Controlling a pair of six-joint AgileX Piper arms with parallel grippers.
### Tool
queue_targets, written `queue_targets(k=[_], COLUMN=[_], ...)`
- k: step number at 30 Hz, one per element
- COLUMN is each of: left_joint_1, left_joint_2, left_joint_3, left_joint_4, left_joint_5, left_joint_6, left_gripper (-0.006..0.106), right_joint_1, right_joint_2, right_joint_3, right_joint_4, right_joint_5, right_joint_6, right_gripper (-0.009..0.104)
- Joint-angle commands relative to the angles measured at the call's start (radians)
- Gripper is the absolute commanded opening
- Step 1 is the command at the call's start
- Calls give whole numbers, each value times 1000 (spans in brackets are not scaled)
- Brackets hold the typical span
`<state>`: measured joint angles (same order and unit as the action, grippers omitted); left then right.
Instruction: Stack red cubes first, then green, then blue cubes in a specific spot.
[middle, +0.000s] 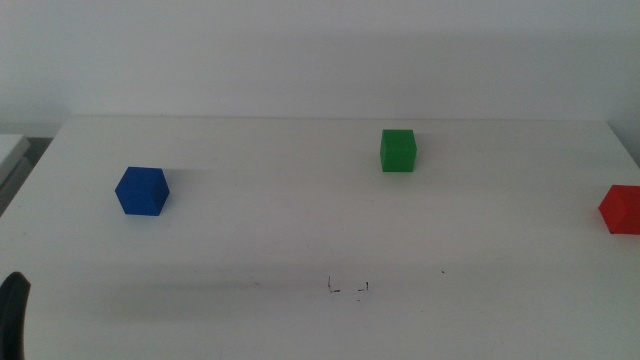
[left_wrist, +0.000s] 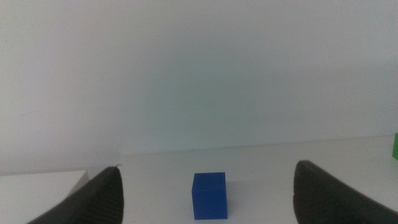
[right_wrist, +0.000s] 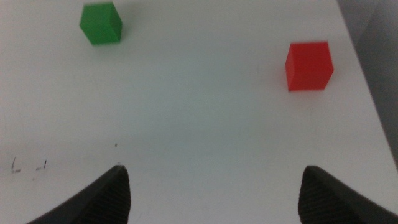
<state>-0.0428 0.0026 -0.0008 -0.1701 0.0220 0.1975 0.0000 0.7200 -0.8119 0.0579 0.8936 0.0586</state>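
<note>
The red cube (middle: 621, 209) sits at the table's right edge; it also shows in the right wrist view (right_wrist: 308, 66). The green cube (middle: 398, 151) stands at the back, right of centre, and shows in the right wrist view (right_wrist: 101, 23). The blue cube (middle: 142, 191) sits at the left and shows in the left wrist view (left_wrist: 209, 195). The spot's two black corner marks (middle: 348, 287) lie near the front centre, bare; they also show in the right wrist view (right_wrist: 28, 166). My left gripper (left_wrist: 208, 214) is open and empty, short of the blue cube. My right gripper (right_wrist: 214, 211) is open and empty, short of the red cube.
A lone black speck (middle: 443, 271) lies right of the marks. A dark part of the left arm (middle: 12, 312) shows at the bottom-left corner. The table's right edge (middle: 625, 150) runs close to the red cube.
</note>
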Motion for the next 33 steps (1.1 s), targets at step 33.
queue_targets(k=[33], left_joint_1=[-6], left_joint_2=[-3], left_joint_3=[1], left_joint_4=[-3], left_joint_5=[-16], left_joint_6=[-3], left_gripper=[92], right_joint_1=[-133], right_joint_2=[762], right_joint_3=[-577], right_joint_4=[-58], right_joint_5=[233], right_joint_6=[-141], right_gripper=[93])
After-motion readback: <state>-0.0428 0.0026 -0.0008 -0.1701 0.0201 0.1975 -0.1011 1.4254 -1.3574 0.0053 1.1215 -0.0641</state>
